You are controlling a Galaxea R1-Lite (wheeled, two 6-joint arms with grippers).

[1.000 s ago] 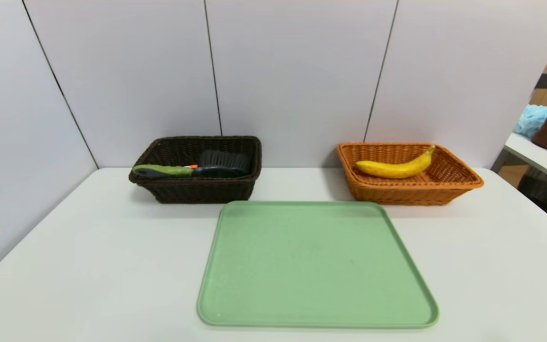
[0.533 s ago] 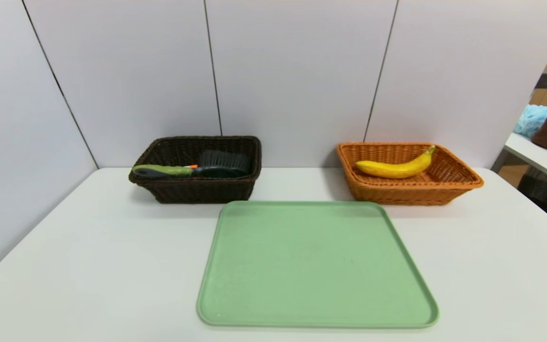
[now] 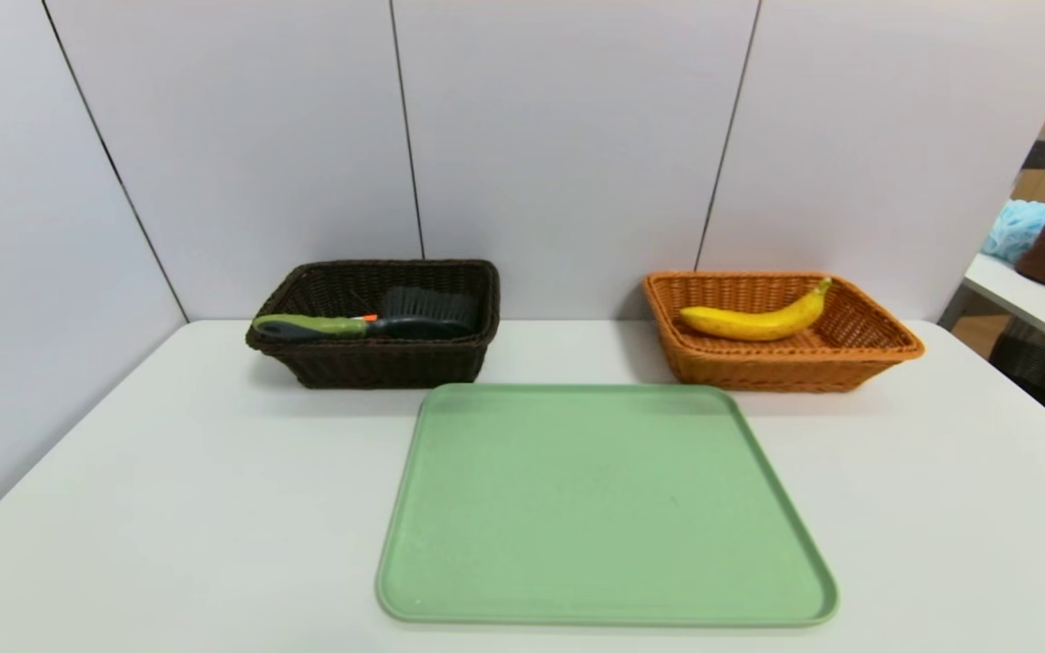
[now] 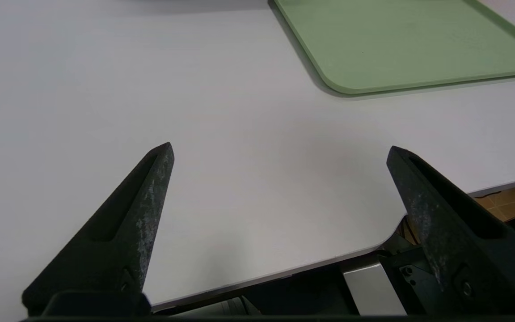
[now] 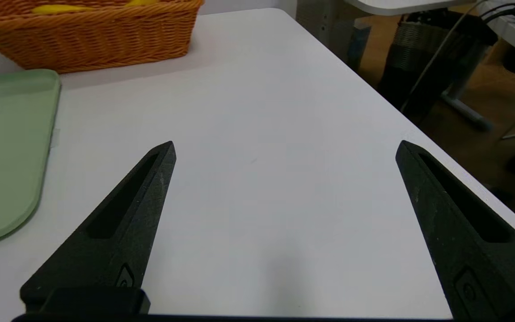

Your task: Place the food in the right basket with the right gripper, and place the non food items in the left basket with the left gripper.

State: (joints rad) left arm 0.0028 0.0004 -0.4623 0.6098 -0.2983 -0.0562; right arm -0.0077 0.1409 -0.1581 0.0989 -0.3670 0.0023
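Head view, step: the sorting looks finished, with the green tray [image 3: 604, 508] in the lower middle of the frame bare and neither arm showing in this view.
Head view, dark basket: the dark basket [image 3: 377, 358], left of centre against the wall, holds the brush [image 3: 368, 322], which lies across it with its green handle reaching the left rim; a cube or peeler cannot be made out inside.
Head view, orange basket: the orange basket [image 3: 781, 363], right of centre, holds the banana [image 3: 756, 319], lying along its floor with the dark tip raised toward the back right corner.
Head view, table: the white table [image 3: 169, 472] carries both baskets behind the tray, well apart from each other.
Left wrist view: the left gripper [image 4: 280, 150] hangs over the near edge of the table with its fingers spread wide and nothing between them; a rounded corner of the tray fills the upper right of the frame.
Right wrist view: the right gripper [image 5: 284, 147] stands equally wide and empty over bare table; the orange basket sits in the upper left of the frame, a strip of banana just showing above its rim, with the tray at the left edge.
Next move: judged from this layout, nothing remains to pick up, so the arms need only park clear of the table.
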